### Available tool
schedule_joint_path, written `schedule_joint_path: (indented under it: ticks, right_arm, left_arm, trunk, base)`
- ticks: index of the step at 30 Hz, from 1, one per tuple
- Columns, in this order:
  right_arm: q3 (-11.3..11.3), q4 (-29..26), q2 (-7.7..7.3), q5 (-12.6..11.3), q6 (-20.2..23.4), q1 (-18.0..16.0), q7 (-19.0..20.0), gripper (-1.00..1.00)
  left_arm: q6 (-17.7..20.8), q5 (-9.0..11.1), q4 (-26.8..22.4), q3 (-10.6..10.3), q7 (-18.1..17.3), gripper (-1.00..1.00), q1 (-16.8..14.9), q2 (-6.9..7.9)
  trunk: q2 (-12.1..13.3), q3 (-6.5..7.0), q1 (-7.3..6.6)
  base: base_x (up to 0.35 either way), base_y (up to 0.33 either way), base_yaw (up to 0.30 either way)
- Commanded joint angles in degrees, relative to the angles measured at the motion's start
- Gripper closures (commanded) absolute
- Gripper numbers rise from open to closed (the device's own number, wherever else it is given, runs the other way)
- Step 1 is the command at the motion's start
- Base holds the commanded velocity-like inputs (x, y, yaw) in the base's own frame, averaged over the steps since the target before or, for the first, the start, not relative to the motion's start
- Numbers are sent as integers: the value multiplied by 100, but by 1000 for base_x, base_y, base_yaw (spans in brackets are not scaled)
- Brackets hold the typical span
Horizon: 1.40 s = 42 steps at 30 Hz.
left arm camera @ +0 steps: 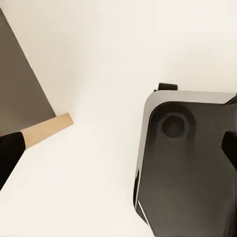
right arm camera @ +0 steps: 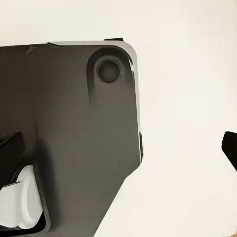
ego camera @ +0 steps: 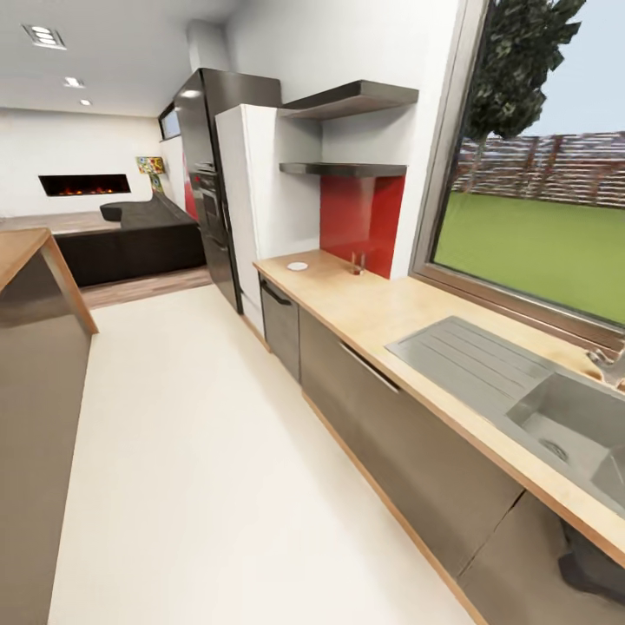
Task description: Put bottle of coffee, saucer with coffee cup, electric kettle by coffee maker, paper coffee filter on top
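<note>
A pale floor (ego camera: 200,451) runs left of the wooden counter (ego camera: 391,312). On its far end lies a white saucer (ego camera: 297,266), a small glass (ego camera: 357,263) just beyond, then the sink (ego camera: 555,417). Whether either claw is wide or narrow I cannot tell.

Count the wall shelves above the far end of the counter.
2. The upper shelf sits high on the wall beside the white fridge; the lower shelf is directly beneath it, just above the red backsplash. Their top surfaces are hidden from this angle.
</note>
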Motion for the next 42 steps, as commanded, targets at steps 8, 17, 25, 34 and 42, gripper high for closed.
schedule_joint_path:
  ticks: [8, 17, 25, 34, 42]
  right_arm:
    - [-42, 3, 2, 0, -23, -3, 10, -100]
    - [-42, 3, 2, 0, -23, -3, 14, -100]
    - [-42, 3, 2, 0, -23, -3, 36, -100]
    - [-42, 3, -3, 0, -23, -3, 53, -100]
    - [-42, 3, -5, 0, -23, -3, 56, -100]
  left_arm:
    - [-19, 95, 1, -60, 15, -100, -5, -3]
    - [-19, 99, 1, -60, 12, -100, -5, -6]
    - [-27, 96, 1, -61, 8, -100, -5, -7]
    - [-28, 96, 1, -62, 10, -100, -5, -7]
    - [-28, 96, 1, -69, 8, -100, -5, -10]
  trunk:
    - [-10, -12, 6]
    - [-10, -12, 6]
    - [-10, -12, 6]
    - [-10, -8, 6]
    - [-10, 40, 6]
  base:
    - [282, 229, 281]
    - [284, 220, 281]
    - [307, 119, 200]
    - [333, 10, 20]
    - [336, 0, 151]
